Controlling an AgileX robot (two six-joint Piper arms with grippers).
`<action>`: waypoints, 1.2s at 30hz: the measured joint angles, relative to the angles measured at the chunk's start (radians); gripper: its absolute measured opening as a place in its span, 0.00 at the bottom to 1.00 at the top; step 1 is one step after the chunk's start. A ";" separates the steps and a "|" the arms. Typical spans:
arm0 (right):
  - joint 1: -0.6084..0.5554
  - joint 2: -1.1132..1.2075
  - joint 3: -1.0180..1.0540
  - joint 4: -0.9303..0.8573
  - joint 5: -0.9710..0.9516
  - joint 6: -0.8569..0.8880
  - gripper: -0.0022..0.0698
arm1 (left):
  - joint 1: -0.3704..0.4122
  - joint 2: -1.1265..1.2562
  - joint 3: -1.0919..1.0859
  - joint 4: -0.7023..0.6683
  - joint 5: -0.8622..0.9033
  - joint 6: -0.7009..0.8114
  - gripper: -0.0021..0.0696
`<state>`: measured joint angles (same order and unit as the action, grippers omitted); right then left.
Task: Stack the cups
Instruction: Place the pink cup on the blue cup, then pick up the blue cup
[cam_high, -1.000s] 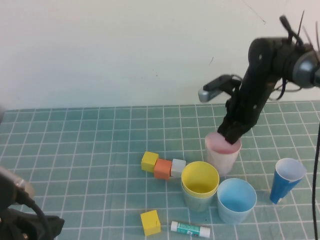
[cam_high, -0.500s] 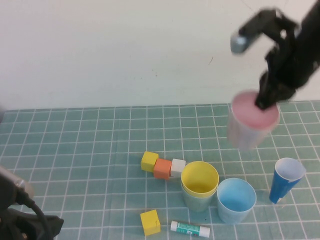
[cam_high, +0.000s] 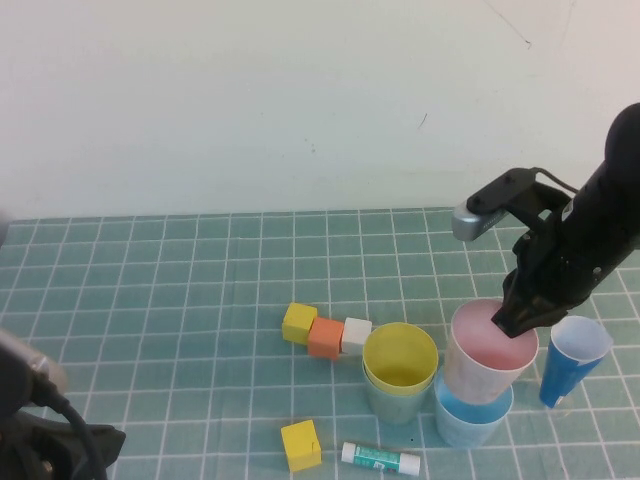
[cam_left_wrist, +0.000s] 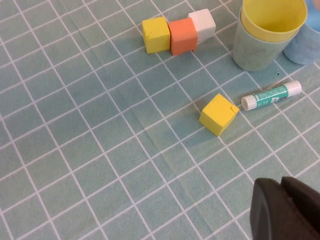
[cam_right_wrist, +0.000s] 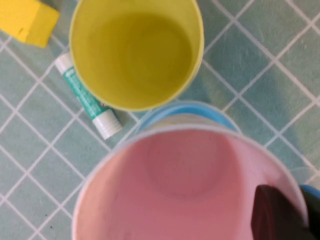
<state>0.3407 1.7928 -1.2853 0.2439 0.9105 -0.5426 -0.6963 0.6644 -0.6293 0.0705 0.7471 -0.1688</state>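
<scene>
Covering the whole work surface, the green grid mat (cam_high: 150, 300) carries everything. The right gripper (cam_high: 510, 318) is clenched on the far rim of the pink cup (cam_high: 488, 358), which hangs directly beneath its jaws, its base just entering the light-blue cup (cam_high: 470, 420). Beside those jaws, toward the left arm, the yellow cup (cam_high: 400, 358) already sits nested in the green cup (cam_high: 392, 400). On the other side stands the dark-blue cup (cam_high: 572, 360), apart and untouched. Farther from the jaws lie a row of yellow, orange and white blocks (cam_high: 325, 333), a lone yellow block (cam_high: 301, 444) and a glue stick (cam_high: 380, 459). The left gripper (cam_left_wrist: 285, 210) is shut on nothing, parked over bare mat, well away.

I judge one pair finished and a second nearly seated; release, then merging both pairs, remains.
</scene>
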 joint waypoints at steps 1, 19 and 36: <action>0.000 0.004 0.000 0.000 -0.006 0.000 0.05 | 0.000 0.000 0.000 0.000 0.000 0.000 0.03; 0.000 0.065 0.000 0.012 -0.015 -0.119 0.46 | 0.000 0.000 0.000 0.000 0.000 0.000 0.03; 0.000 0.256 0.000 0.050 -0.054 -0.260 0.32 | 0.000 0.000 0.000 0.000 -0.007 0.000 0.03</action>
<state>0.3407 2.0490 -1.2853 0.2940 0.8560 -0.8022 -0.6963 0.6644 -0.6293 0.0705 0.7399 -0.1688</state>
